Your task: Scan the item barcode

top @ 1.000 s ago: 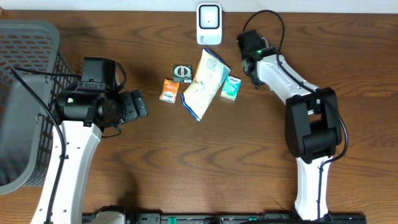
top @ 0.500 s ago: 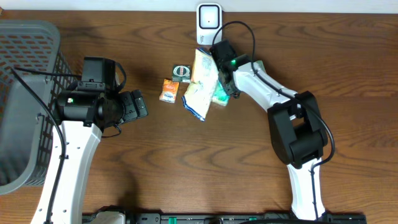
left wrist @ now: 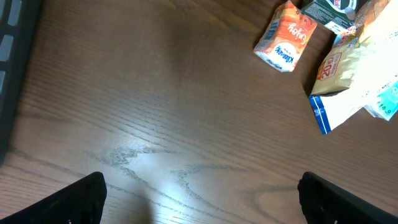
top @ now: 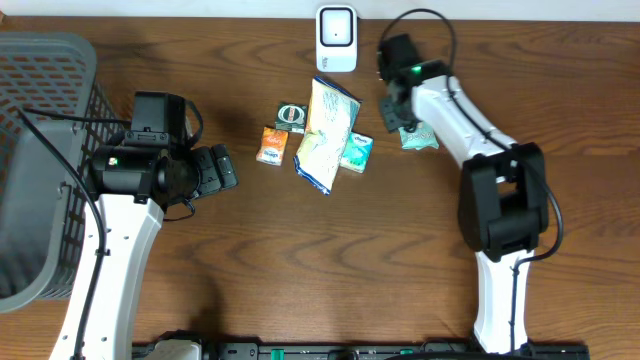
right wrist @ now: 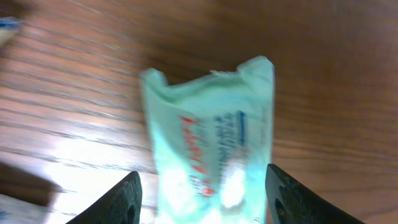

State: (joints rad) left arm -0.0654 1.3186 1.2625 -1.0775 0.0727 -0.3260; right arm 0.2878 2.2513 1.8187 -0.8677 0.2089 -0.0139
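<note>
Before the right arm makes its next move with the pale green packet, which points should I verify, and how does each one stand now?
1. Pale green packet lies between the right gripper's fingers: ok.
2. Grip on the packet is firm: cannot tell, the wrist picture is blurred.
3. Barcode is turned toward the scanner: cannot tell, no barcode shows.
4. No other item lies between the right gripper and the scanner: ok.
5. Left gripper is open, empty and away from the items: ok.

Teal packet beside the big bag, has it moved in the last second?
Yes: the teal packet slid left, more in line with the white scanner.
</note>
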